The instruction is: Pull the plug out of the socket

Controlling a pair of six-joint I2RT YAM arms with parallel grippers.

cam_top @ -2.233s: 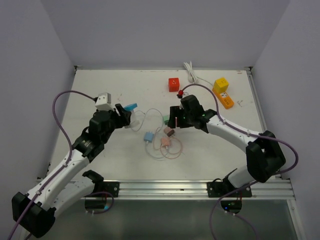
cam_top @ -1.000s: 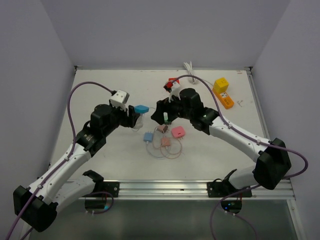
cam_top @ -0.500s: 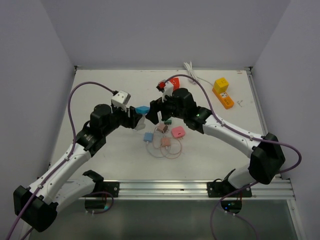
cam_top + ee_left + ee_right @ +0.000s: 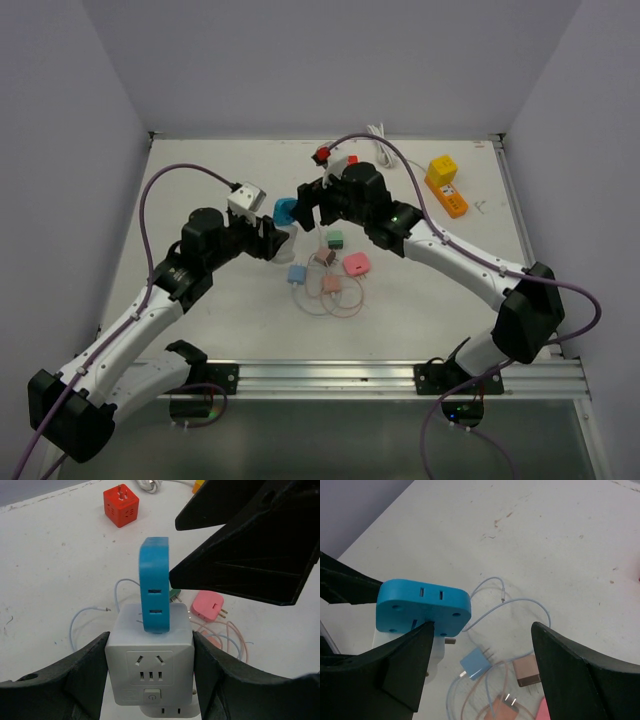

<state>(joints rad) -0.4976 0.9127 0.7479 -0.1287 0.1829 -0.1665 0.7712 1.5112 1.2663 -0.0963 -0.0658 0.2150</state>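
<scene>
White table (image 4: 200,180) — scuffed — boxed by pale lilac walls (image 4: 330,60); even light.

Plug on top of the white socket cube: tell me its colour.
Bright blue: the plug, out of the socket, shows best in the left wrist view.

Blue plug (image 4: 154,585) stands on edge, unplugged from top of white socket cube (image 4: 150,667)
</scene>
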